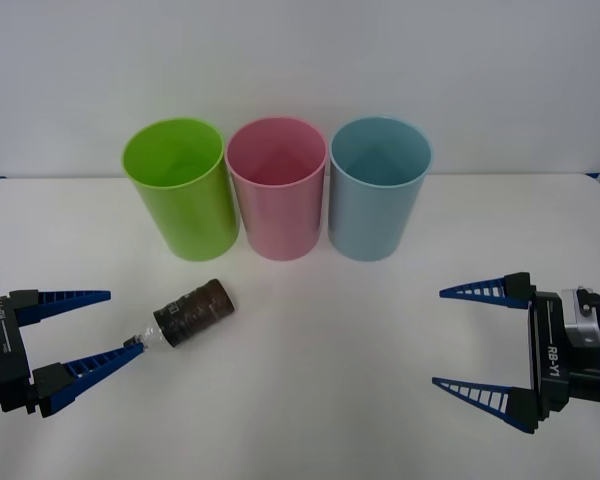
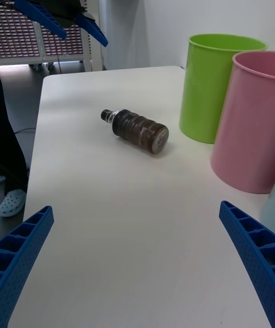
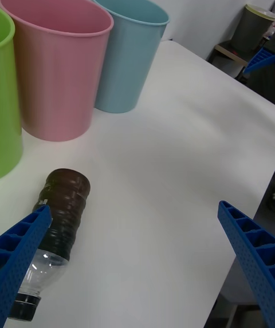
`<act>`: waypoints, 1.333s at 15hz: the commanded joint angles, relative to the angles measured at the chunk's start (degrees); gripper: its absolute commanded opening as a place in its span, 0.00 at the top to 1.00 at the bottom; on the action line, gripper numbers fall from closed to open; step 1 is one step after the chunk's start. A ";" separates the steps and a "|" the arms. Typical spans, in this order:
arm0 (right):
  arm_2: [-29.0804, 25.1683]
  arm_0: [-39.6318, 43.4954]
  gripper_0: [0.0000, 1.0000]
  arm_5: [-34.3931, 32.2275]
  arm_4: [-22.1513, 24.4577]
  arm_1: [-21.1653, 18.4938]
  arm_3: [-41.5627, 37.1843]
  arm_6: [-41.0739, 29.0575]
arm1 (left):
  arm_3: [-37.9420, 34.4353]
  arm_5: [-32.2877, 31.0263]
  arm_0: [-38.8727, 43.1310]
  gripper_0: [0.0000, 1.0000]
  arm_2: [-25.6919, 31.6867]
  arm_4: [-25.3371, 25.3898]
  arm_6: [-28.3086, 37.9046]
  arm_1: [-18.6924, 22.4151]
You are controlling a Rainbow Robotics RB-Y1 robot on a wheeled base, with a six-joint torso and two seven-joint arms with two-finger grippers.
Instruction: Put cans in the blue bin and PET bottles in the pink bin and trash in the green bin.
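White table (image 1: 310,400). Three bins stand upright in a row at the far side: green bin (image 1: 180,200) on the left, pink bin (image 1: 277,200) in the middle, blue bin (image 1: 378,200) on the right. Green and pink look to be touching or nearly so; pink and blue likewise, can't tell for sure. All three look empty from the front view.

Bottle (image 1: 190,313) lies on its side on the table, in front of the green bin and apart from it. Brown label, clear neck, dark cap. Cap end points toward the robot's left and the near edge; base points toward the bins.

Left gripper (image 1: 100,328) is raised at the left near corner, fingers spread wide, holding nothing. Its nearer fingertip (image 1: 130,352) is well above the bottle's cap end, only overlapping it in the front view; no contact. In the left wrist view one finger (image 3: 23,248) overlaps the bottle's (image 3: 60,213) neck side, the other is well off to the far side.

Right gripper (image 1: 450,338) hovers at the right near side, well apart from the bottle and bins, fingers wide open, empty. From the right wrist view the bottle (image 2: 137,129) lies ahead, between its two fingers (image 2: 23,248) but far off.
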 commanded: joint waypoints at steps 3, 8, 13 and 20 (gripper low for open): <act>0.00 0.00 0.00 0.00 0.00 0.00 0.00 0.00 | 0.00 0.00 0.00 0.00 0.00 0.00 0.00 0.00; 0.00 0.00 0.00 0.00 0.00 0.00 0.00 0.00 | 0.00 0.00 0.00 0.00 0.00 0.00 0.00 0.00; 0.00 0.00 0.00 0.00 0.00 0.00 0.00 0.00 | 0.00 0.00 0.00 0.00 0.00 0.00 0.00 0.00; 0.00 0.00 0.00 0.00 0.00 0.00 0.00 0.00 | 0.00 0.00 0.00 0.00 0.00 0.00 0.00 0.00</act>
